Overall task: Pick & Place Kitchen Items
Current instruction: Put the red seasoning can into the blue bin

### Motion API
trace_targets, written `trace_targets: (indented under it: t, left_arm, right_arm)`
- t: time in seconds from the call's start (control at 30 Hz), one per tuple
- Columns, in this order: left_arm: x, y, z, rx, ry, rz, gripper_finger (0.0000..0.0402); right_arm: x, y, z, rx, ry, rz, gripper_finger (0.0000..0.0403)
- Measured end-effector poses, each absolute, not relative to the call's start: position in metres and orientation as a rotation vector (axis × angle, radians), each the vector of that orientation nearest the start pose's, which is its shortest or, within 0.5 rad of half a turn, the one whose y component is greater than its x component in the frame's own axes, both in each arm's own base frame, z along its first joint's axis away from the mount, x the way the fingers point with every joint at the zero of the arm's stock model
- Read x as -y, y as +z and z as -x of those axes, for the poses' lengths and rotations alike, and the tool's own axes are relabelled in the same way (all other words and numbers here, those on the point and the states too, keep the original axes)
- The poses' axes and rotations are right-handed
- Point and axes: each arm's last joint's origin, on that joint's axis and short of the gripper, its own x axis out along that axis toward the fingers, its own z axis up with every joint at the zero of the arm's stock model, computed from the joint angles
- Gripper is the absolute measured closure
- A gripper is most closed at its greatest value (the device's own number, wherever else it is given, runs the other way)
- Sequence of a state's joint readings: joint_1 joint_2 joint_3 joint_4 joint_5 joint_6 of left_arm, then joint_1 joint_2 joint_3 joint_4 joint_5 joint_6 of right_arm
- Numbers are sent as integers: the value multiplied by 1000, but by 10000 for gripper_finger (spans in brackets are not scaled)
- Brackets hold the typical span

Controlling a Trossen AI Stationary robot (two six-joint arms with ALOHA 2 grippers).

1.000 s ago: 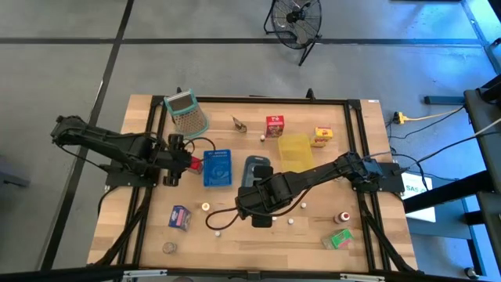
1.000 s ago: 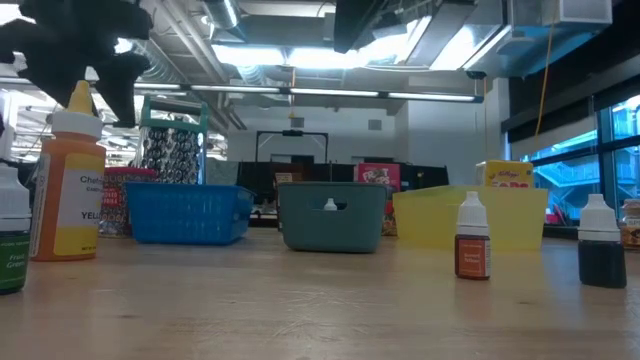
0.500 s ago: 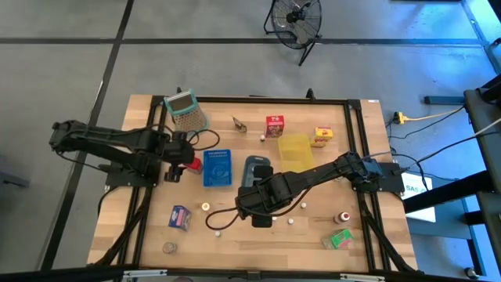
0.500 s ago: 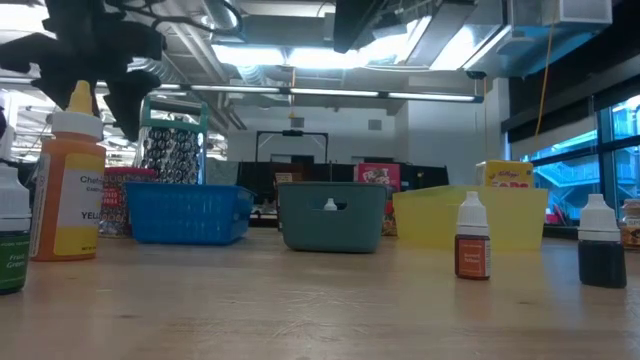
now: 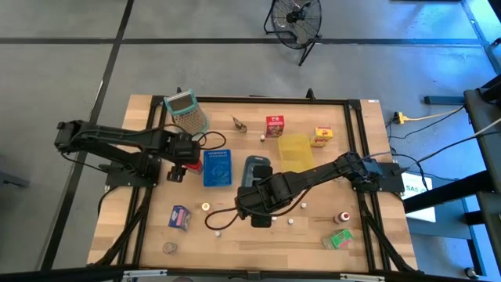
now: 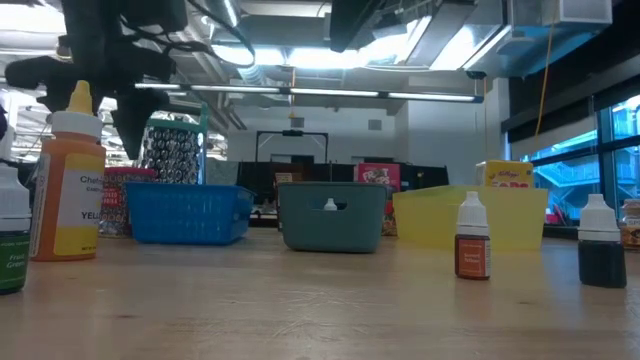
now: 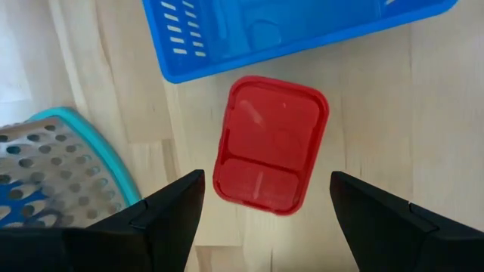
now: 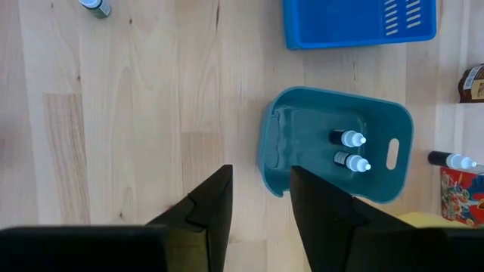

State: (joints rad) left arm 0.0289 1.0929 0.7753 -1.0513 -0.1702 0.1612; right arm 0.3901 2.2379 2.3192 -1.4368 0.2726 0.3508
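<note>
The left hand (image 7: 261,198) hangs with fingers spread above a red-lidded clear container of sprinkles standing upright just beside the blue tray (image 7: 302,30), bare bench (image 5: 149,227) on its other sides. The right hand (image 8: 261,196), also spread, hovers mid-bench near the grey-blue tray (image 8: 333,143), which holds two small bottles (image 8: 349,149).

Legible print in my views: orange squeeze bottle (image 6: 67,185), label partly readable as "YEL"; yellow carton (image 6: 503,176), red lettering too small for me to read with certainty.
</note>
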Motion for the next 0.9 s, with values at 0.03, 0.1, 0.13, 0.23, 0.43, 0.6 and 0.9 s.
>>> trace_targets:
  t: [0.03,0.1,0.13,0.23,0.43,0.6,0.9]
  left_arm:
    - [-10,223,-170,-1380,54,-225,121]
    - [-11,221,-172,-1390,38,-216,121]
    - [-12,220,-173,-1397,32,-216,121]
    - [-13,217,-175,-1419,33,-208,121]
    - [-15,212,-181,-1431,23,-211,121]
    - [-15,207,-186,-1444,-4,-190,121]
    - [-15,196,-192,-1511,-18,-196,121]
  right_arm:
    - [-161,297,-413,-1269,-125,140,268]
    - [-161,297,-413,-1269,-125,140,268]
    - [-161,297,-413,-1269,-125,140,268]
    - [-161,297,-413,-1269,-125,140,268]
    - [-161,297,-413,-1269,-125,139,268]
    - [-161,297,-413,-1268,-125,139,268]
    - [-161,297,-413,-1269,-124,139,268]
